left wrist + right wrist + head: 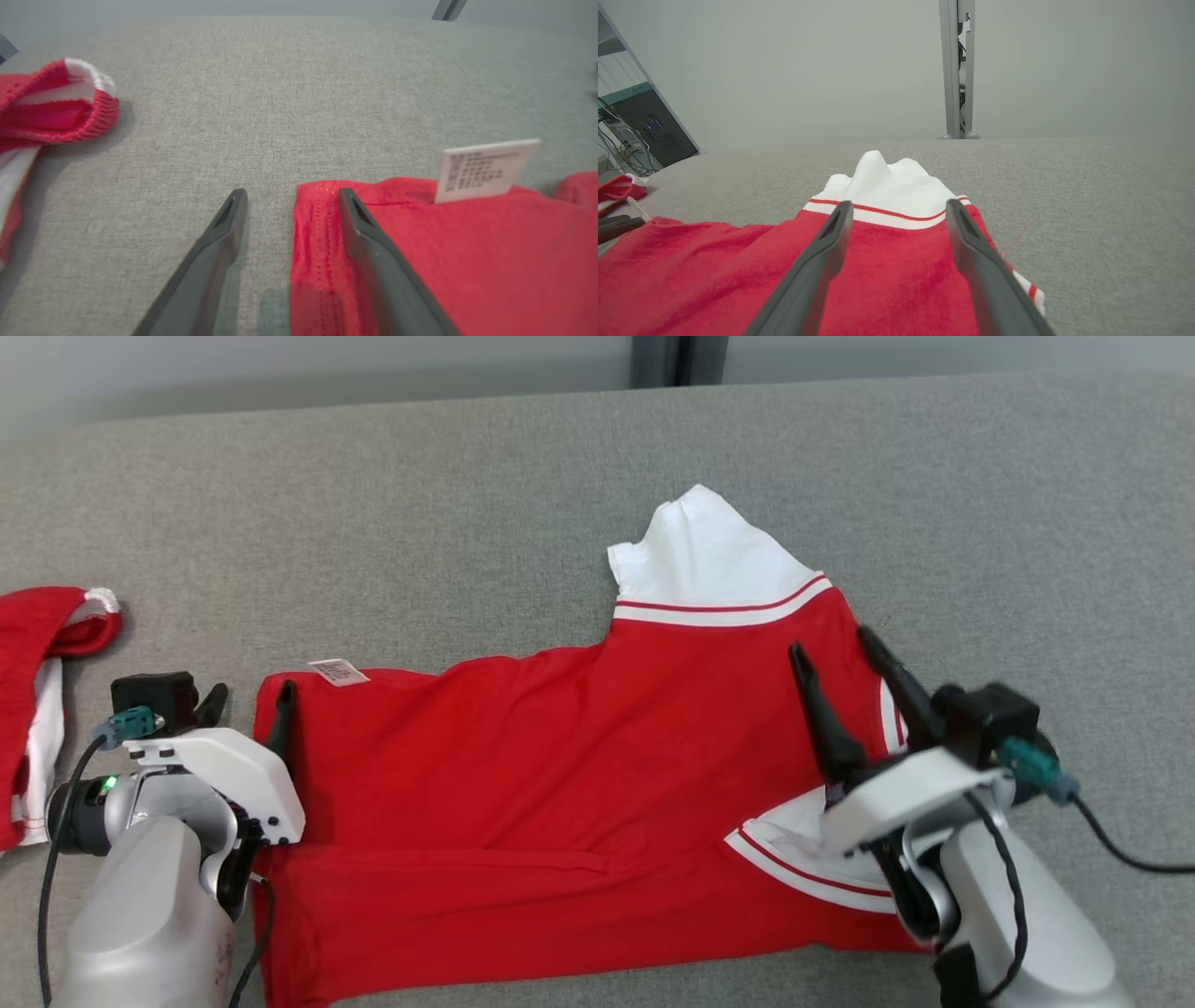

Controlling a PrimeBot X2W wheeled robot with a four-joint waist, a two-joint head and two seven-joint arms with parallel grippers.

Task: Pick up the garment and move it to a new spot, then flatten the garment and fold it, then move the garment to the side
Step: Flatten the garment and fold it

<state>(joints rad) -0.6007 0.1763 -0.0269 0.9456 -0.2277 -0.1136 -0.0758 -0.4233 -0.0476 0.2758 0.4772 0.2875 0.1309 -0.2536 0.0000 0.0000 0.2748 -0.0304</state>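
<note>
Head view: red garment lies flattened near front edge of grey surface; left gripper, right gripper both splayed, empty. Folding, side move seemingly remain.

Left end effector at lower left, its two dark fingers spread wide and pointing up, left forearm pale, rising from the bottom edge, right end effector at lower right, fingers parted, tilted up and leftward, gripping nothing, right forearm beneath it.
</note>
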